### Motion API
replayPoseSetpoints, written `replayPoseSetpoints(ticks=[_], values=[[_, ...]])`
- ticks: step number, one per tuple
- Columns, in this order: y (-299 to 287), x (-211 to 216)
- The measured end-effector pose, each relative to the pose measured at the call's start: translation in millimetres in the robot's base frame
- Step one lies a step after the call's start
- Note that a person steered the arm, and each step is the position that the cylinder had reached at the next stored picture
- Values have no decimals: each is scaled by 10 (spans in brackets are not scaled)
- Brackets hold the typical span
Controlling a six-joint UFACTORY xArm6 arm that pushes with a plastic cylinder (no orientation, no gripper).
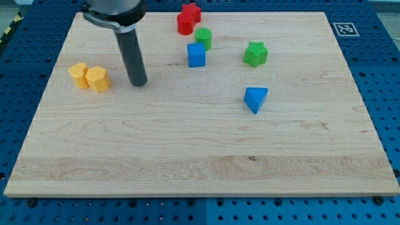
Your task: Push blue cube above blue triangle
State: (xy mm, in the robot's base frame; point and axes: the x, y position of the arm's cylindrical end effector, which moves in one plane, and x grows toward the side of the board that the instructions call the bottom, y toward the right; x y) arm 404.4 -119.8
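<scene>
The blue cube (pixel 196 55) sits on the wooden board near the view's top centre. The blue triangle (pixel 255 99) lies lower and to the view's right of it, near the board's middle right. My tip (pixel 139 83) rests on the board to the view's left of the blue cube and a little lower, well apart from it. It is far to the left of the blue triangle and touches no block.
A green cylinder (pixel 203 37) stands just above the blue cube. A red star (pixel 190 12) and a red cylinder (pixel 184 24) are at the top. A green star (pixel 255 54) sits above the triangle. Two yellow blocks (pixel 89 77) lie left of my tip.
</scene>
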Motion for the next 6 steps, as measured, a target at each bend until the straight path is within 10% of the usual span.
replayPoseSetpoints(ticks=[6], values=[[-17,-850]])
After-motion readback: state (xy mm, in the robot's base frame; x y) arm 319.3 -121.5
